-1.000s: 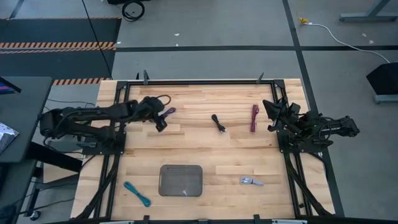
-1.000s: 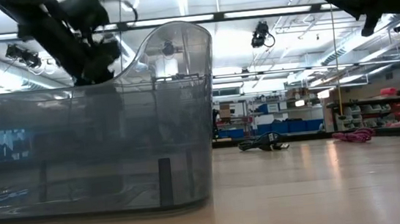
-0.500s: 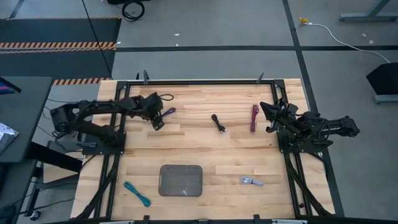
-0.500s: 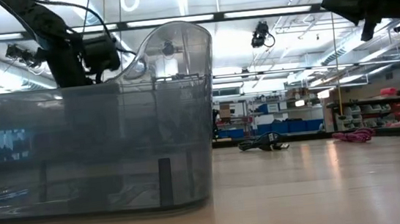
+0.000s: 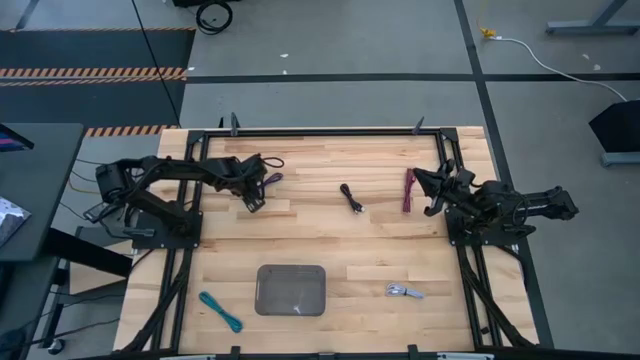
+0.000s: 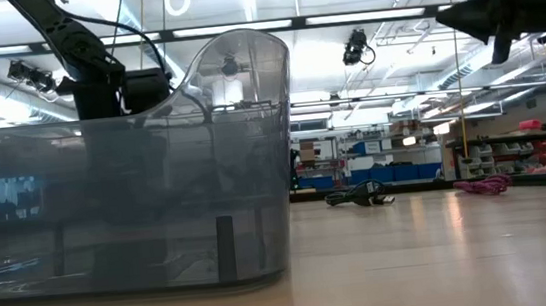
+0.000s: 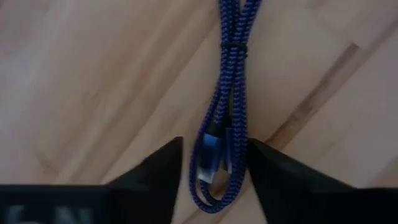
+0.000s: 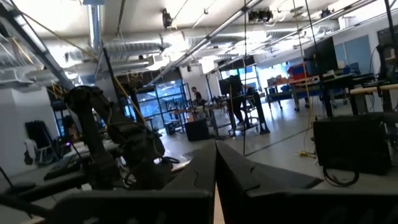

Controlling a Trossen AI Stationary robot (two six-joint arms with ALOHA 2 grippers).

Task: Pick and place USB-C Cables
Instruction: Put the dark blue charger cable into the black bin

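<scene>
Left arm: dark six-joint arm, stretched from its base at the table's left edge toward the far left part of the table, wrist bent down.
Left gripper [image 5: 256,198]: dark two-finger gripper, low over the wood, fingers [image 7: 158,171] spread apart.
Right arm: dark six-joint arm, folded near its base at the table's right edge, held high.
Right gripper [image 5: 421,186]: dark fingers pressed together, pointing level across the table.
</scene>
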